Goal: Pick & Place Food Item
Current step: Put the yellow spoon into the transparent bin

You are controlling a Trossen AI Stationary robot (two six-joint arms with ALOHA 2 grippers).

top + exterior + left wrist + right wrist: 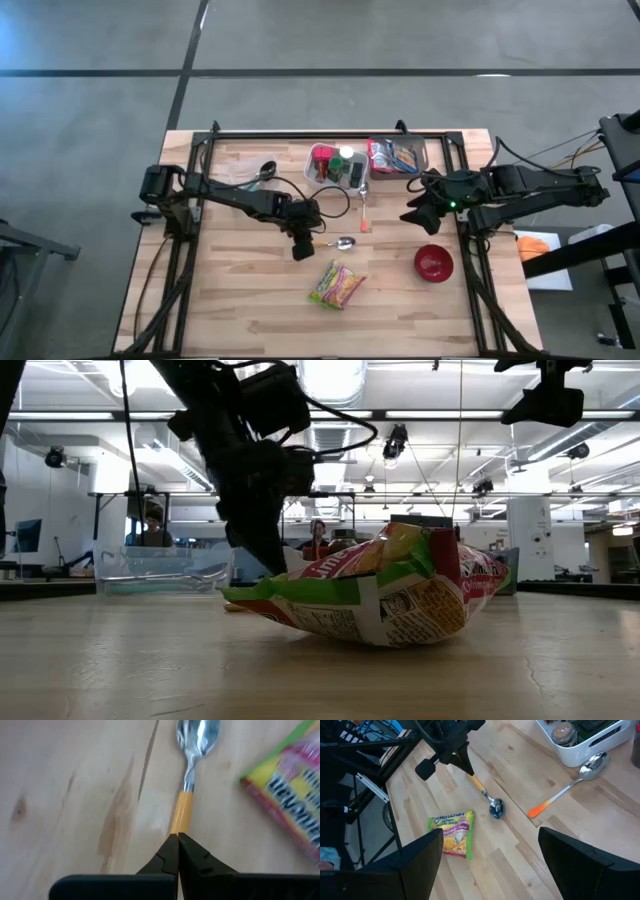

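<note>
The food item, a green, yellow and red noodle packet [337, 285] [380, 595] [452, 834], lies flat near the table's front middle. Just beyond it a spoon [343, 243] with a yellow handle lies on the wood, bowl toward the right. My left gripper [178, 837] [466, 769] is shut and slants down at the free end of that handle. My right gripper [415, 215] hangs open above the table's right half, with nothing between its fingers. My left gripper's shut fingertips [170, 851] stand at the free end of the spoon's yellow handle [182, 812], slanting down from the table's left, in line with the handle. The fingers cover that end, so I cannot tell whether they touch it. The spoon's bowl [496, 809] rests on the table.
A white bin [322, 178] of small items and a clear container [397, 155] stand at the far edge. An orange-handled spoon [364, 205] lies in front of the bin, a dark spoon [262, 172] at the far left, a red bowl [433, 263] at the right. People are in the room behind.
</note>
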